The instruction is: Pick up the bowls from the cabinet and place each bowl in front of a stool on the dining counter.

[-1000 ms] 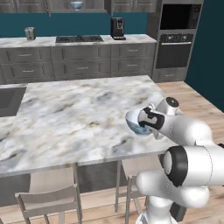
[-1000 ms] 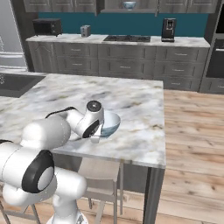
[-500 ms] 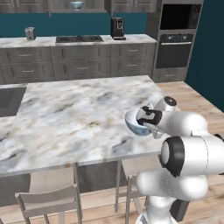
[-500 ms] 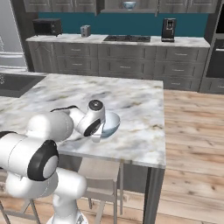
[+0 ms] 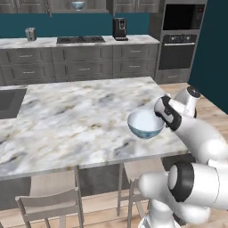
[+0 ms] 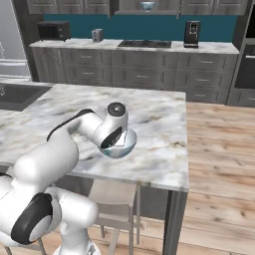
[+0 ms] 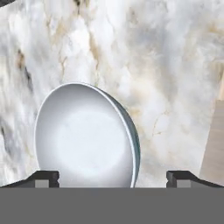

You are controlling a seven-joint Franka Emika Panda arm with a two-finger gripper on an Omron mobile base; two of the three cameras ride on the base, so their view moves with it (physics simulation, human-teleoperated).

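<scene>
Now the spread gripper (image 7: 113, 176) straddles the bowl (image 5: 145, 124) near the worktop (image 5: 80, 111) edge; a careless retreat could knock it off.

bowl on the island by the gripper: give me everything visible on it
The bowl is round, glossy like porcelain, plain white inside with a blue-teal outside. It sits upright on the marble dining counter near the front edge, above a stool. The gripper is right at its rim, fingertips spread wide on either side; whether they touch it is unclear. It looks empty.
</scene>
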